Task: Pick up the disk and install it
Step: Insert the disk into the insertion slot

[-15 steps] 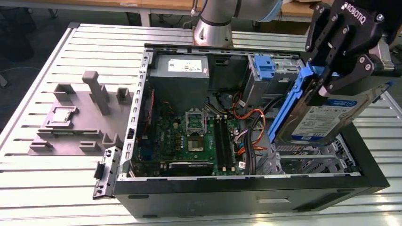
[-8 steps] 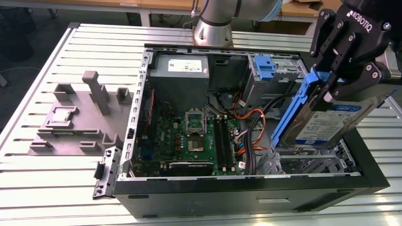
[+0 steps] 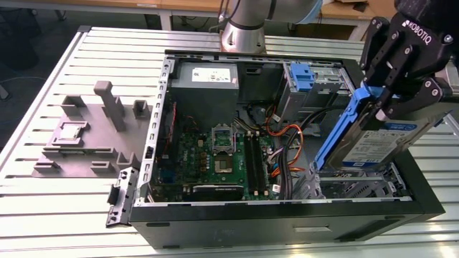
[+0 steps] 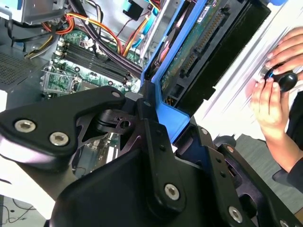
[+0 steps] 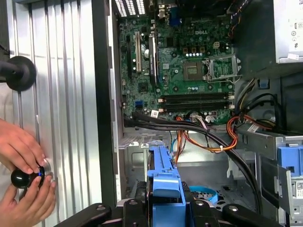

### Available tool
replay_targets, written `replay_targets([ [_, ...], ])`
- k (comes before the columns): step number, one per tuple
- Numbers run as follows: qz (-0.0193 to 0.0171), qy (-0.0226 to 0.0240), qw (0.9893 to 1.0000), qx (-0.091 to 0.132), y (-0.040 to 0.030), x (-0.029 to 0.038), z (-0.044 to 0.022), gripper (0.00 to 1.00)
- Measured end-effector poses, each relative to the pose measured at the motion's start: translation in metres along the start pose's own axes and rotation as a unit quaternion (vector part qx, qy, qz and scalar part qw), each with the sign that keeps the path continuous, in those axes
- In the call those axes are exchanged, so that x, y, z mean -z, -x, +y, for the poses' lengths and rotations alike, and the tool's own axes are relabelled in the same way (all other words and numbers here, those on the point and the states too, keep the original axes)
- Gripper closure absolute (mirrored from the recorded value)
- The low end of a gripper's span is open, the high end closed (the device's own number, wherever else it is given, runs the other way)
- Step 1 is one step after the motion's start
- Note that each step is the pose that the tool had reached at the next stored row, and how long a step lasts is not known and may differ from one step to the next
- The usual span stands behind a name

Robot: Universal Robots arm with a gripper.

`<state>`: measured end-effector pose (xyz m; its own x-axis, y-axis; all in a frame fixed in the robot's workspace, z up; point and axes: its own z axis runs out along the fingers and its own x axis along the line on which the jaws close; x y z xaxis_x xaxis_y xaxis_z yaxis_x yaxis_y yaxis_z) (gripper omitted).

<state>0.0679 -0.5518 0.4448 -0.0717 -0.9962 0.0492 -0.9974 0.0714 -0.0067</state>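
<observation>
From where I stand, the gripper (image 3: 396, 105) is pinching the disk (image 3: 379, 141) by its upper end, pressed onto the blue bracket (image 3: 343, 126) that runs round its edge. The disk hangs tilted, label side facing out, at the exterior view's right. It is over the front corner of the open computer case (image 3: 287, 212) and just above the metal drive bay (image 3: 358, 188); whether its low end touches the bay I cannot tell. In the second wrist view its circuit side (image 4: 208, 52), with the connector row, faces the camera. I'd judge the disk stiff and fairly dense for its size, a metal box that won't bend. It is delicate inside, though, and wouldn't take kindly to a knock or a drop. The bracket is smooth plastic, so it may flex a little and could slide under a light squeeze. The firm place to hold looks to be across the two long edges, where the bracket backs onto metal, well away from the connector and the bare circuit side. Orange and black cables (image 3: 293, 141) lie near the bay. Outside the case, a person's hands (image 4: 272, 101) rest on a black knob (image 4: 286, 80).
</observation>
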Motion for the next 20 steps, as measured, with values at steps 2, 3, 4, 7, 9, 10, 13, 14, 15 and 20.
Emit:
replay_targets([
  [2,0.0,-0.0003,1.0,0.005,0.0001,-0.0019,-0.0001,0.63],
  [3,-0.0001,-0.0004,1.0,0.007,0.0002,-0.0026,-0.0003,0.63],
  [4,-0.0001,-0.0005,1.0,0.009,0.0002,-0.0032,-0.0004,0.63],
  [7,-0.0001,-0.0005,0.9999,0.011,0.0003,-0.0047,-0.0005,0.63],
  [9,-0.0001,-0.0006,0.9999,0.011,0.0003,-0.0058,-0.0007,0.63],
  [10,-0.0001,-0.0005,0.9999,0.011,0.0006,-0.009,-0.0017,0.63],
  [13,-0.0001,-0.0004,0.9999,0.011,0.0009,-0.0117,-0.0028,0.63],
  [14,0.0,-0.0003,0.9999,0.011,0.0009,-0.0124,-0.0029,0.63],
  [15,-0.0001,-0.0003,0.9999,0.011,0.001,-0.013,-0.003,0.63],
  [20,-0.0001,0.0,0.9999,0.011,0.0011,-0.0159,-0.0032,0.63],
])
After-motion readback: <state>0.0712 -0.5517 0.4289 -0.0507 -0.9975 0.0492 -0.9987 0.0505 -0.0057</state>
